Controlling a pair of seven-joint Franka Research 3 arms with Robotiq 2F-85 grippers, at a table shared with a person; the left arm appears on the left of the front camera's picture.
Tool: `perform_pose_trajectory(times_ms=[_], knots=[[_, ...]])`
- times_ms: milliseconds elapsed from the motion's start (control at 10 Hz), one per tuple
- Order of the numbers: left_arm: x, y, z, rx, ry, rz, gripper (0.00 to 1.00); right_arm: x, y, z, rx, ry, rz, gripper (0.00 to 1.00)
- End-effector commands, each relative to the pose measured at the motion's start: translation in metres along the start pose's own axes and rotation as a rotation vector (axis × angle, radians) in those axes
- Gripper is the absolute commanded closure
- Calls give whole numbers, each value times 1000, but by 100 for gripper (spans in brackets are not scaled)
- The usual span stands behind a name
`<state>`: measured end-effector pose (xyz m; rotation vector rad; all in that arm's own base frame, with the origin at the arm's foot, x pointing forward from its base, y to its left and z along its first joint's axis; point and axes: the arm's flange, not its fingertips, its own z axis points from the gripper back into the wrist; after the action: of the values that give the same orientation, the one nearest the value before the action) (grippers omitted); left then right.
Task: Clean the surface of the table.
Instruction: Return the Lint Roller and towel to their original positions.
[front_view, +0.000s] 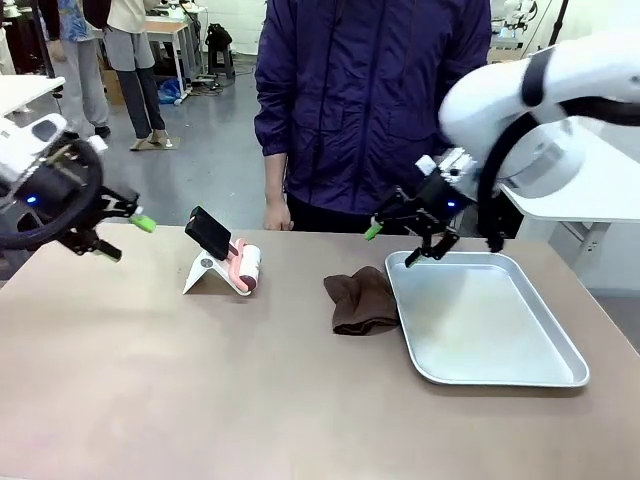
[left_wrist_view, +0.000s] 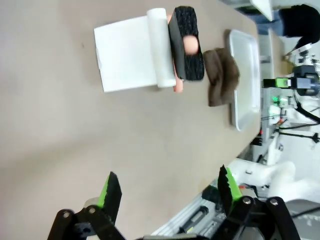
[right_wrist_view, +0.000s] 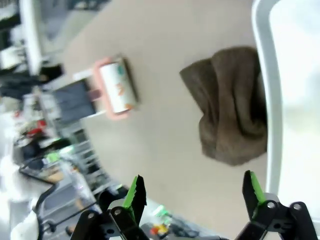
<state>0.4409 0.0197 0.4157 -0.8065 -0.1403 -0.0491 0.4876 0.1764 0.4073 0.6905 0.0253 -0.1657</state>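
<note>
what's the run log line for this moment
left gripper: open, above table | right gripper: open, above tray far edge | brown cloth: on table beside tray, untouched

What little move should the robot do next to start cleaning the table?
Probably lower the open right pincer onto the crumpled brown cloth and grasp it. The cloth lies untouched on the greyish-brown table, against the silver metal tray, and that pincer hangs well above the tray's far left corner, nearer the cloth than the open left pincer.
</note>
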Motion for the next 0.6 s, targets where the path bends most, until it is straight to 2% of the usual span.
perform_pose_trajectory(times_ms=[0, 100, 300, 500], knots=[[-19, 26, 17, -139, -10, -1, 0, -31, -64, 51, 213, 44, 4, 0], [-26, 39, 25, -190, -26, -1, 0, -41, -91, 70, 276, 54, 14, 0], [-30, 71, 45, -378, 13, -55, 0, -47, -137, 101, 412, 43, 0, 0], [-35, 96, 59, -501, -53, -69, 0, -46, -185, 123, 562, -2, -23, 0]])
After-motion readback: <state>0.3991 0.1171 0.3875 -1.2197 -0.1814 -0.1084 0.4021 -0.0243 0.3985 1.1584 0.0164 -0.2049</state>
